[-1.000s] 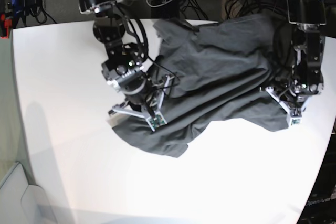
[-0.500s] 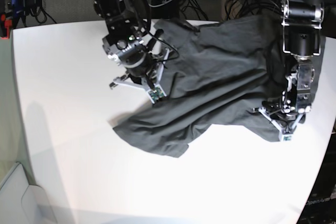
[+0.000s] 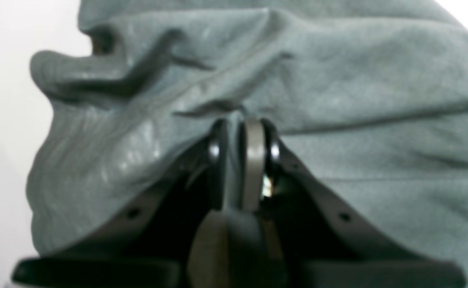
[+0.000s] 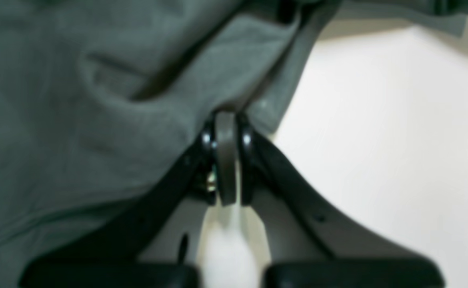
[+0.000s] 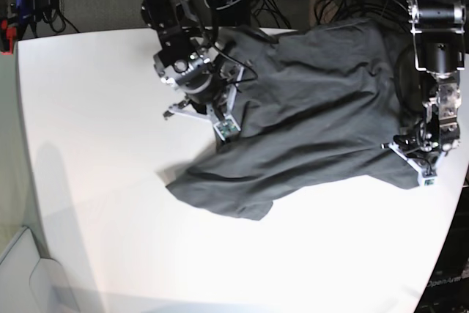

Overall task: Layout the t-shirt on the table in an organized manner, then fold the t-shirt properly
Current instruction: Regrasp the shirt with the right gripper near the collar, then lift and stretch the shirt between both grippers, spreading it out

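Dark grey t-shirt lies creased and spread across the far right of the white desk. Left tool and right tool each pinch its fabric closed.

Table bare on base-view left and front; t-shirt covers far right; cables behind far edge.

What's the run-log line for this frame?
phase: spreading | left gripper: shut on t-shirt | right gripper: shut on t-shirt | table: shirt rumpled
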